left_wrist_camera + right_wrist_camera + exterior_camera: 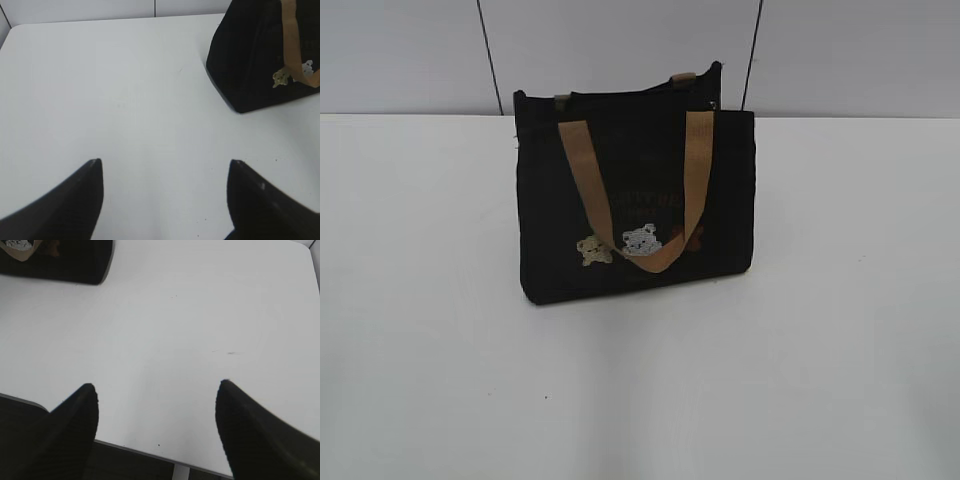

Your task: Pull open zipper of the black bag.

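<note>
The black bag [635, 200] stands upright near the middle of the white table, with tan handles and small bear patches on its front. Its top edge shows in the exterior view, but I cannot make out the zipper pull there. In the left wrist view the black bag [255, 55] sits at the upper right, well ahead of my left gripper [165, 162], which is open over bare table. In the right wrist view a corner of the black bag [65, 262] lies at the upper left, far from my open right gripper [157, 385]. Neither arm appears in the exterior view.
The white table [640, 400] spreads wide around the bag. Its near edge [140, 451] runs just under my right gripper, with dark floor below. A grey panelled wall [620, 50] stands behind the table.
</note>
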Controlling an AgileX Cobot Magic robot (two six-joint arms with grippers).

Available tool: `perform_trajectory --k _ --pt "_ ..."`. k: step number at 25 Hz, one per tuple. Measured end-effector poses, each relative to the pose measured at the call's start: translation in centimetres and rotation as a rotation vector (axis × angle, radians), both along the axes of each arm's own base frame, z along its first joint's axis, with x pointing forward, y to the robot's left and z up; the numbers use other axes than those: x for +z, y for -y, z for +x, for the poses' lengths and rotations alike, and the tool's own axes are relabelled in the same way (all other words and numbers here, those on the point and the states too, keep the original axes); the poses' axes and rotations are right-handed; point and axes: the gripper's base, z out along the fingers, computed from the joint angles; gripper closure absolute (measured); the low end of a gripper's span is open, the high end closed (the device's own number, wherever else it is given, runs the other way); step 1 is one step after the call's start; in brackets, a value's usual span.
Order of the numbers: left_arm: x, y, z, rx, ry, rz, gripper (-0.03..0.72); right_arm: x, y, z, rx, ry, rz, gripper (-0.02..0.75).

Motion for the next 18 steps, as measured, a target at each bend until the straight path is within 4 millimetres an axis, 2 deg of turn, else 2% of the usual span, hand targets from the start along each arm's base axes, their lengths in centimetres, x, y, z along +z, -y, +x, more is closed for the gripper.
perform_trajectory --k 10,18 --pt "0.01 0.0 -0.01 0.008 0.002 0.0 0.111 0.01 0.0 0.01 -0.008 0.001 0.0 0.184" --pt "0.02 0.12 0.05 0.108 0.003 0.0 0.111 0.01 -0.04 0.06 -0.093 0.002 0.001 0.184"
